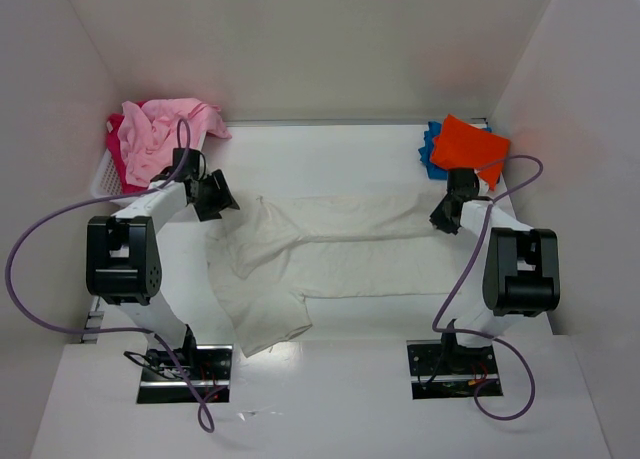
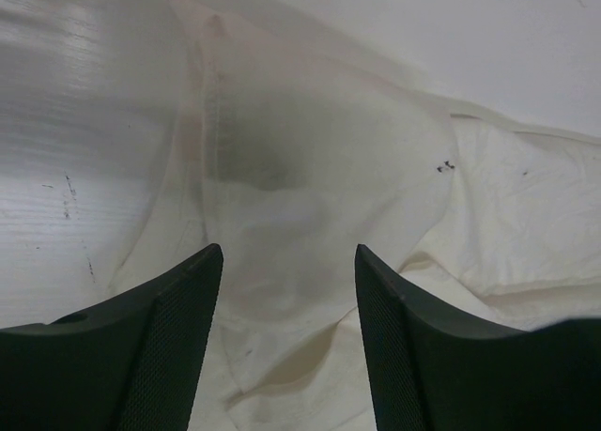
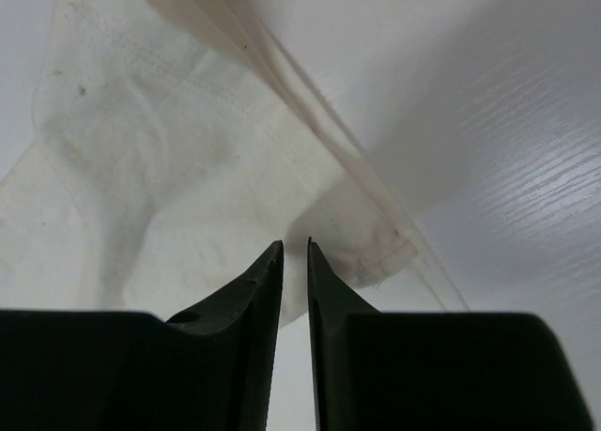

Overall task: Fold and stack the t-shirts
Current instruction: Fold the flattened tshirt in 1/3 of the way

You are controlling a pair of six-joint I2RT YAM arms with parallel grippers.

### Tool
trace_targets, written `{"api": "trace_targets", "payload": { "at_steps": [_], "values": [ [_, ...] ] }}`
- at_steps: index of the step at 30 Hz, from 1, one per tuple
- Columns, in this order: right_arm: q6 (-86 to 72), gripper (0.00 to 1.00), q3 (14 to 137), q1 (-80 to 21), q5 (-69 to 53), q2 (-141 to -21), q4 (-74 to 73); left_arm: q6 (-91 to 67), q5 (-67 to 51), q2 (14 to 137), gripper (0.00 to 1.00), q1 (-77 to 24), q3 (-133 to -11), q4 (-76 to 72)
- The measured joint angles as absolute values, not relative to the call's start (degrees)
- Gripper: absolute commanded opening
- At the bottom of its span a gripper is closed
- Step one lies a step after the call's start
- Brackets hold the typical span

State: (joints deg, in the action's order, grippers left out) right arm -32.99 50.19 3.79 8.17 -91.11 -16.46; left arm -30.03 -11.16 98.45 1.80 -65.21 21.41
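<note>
A cream-white t-shirt (image 1: 330, 249) lies spread across the middle of the table, partly folded lengthwise, one sleeve hanging toward the front. My left gripper (image 1: 218, 201) hovers open over the shirt's left end (image 2: 310, 149), its jaws (image 2: 286, 253) wide apart above wrinkled cloth. At the right end, my right gripper (image 1: 445, 219) has its jaws (image 3: 294, 243) nearly together, with the shirt's hemmed corner (image 3: 366, 243) beside the tips. A light pink t-shirt (image 1: 165, 129) and a red-magenta one (image 1: 115, 149) sit heaped at the back left. An orange t-shirt (image 1: 468, 144) lies on a blue one (image 1: 430, 144) at the back right.
A white slotted basket (image 1: 103, 184) holds the pink and magenta heap against the left wall. White walls close in the table on the left, back and right. Purple cables loop from both arms.
</note>
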Motion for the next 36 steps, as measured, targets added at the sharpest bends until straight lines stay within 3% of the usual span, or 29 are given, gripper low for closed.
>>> {"api": "trace_targets", "payload": {
  "at_steps": [12,19,30,36],
  "values": [
    [-33.17,0.19,49.04,3.79,7.64,-91.09,-18.32,-29.95,-11.84,98.43,0.69,3.2,-64.14,21.18],
    [-33.15,0.19,48.48,3.79,7.73,-91.09,-18.03,-29.84,-11.9,98.65,0.55,3.5,-62.96,20.38],
    [-33.15,0.19,48.42,3.79,7.73,-91.09,-17.75,-29.75,-12.73,103.15,0.52,3.62,-62.96,18.34],
    [-33.15,0.19,48.42,3.79,7.73,-91.09,-17.69,-29.44,-10.66,103.24,0.39,3.6,-63.0,17.93]
  ]
}}
